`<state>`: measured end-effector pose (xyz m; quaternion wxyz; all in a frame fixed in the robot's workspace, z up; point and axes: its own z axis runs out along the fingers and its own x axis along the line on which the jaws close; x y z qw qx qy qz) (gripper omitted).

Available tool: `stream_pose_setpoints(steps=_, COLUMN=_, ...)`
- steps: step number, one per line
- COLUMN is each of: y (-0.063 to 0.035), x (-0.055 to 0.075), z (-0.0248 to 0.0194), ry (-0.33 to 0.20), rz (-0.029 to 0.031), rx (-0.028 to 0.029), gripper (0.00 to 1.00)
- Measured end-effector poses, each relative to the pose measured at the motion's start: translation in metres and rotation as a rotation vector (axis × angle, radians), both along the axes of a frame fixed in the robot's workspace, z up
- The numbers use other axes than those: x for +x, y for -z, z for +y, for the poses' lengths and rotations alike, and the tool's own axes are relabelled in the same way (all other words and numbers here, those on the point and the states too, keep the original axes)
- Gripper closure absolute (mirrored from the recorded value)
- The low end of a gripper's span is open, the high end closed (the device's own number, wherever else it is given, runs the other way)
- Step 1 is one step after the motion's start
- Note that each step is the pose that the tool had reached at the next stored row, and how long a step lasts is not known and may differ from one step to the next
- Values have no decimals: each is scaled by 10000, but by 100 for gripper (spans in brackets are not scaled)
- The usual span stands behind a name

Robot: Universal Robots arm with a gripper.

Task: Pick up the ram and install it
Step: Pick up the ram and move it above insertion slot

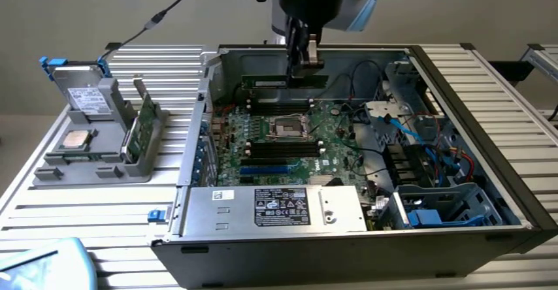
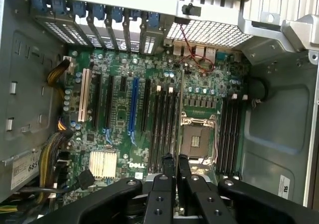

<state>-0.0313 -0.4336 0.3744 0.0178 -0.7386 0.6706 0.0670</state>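
We see the tool (image 1: 305, 66) closed narrow on the ram (image 1: 268, 81), holding it level over the black slots (image 1: 274, 107) at the motherboard's (image 1: 336, 130) far edge.

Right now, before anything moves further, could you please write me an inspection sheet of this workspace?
Surface: slatted metal table, bearing an open computer case.
Job's things: the ram, hanging over the motherboard near its far slots.
Clutter: grey holder with a drive, a silver chip and a second green stick.
Grippers: gripper above the case, fingers shut on the ram.
Cables: yellow and black wire bundle inside the case; black cable behind the table.
Surroundings: plain wall; metal frame with a black part at the right, light-blue object at the lower left.
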Motion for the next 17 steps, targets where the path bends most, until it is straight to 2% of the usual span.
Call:
stream_pose_setpoints(steps=11, y=91, x=52, z=0, ry=1, rz=-3, rx=-427, gripper=86)
stream_pose_setpoints(steps=14, y=117, x=70, z=0, ry=4, rz=-10, rx=-527, gripper=86)
stream_pose_setpoints(steps=17, y=149, x=81, z=0, ry=12, rz=-12, rx=-591, gripper=86)
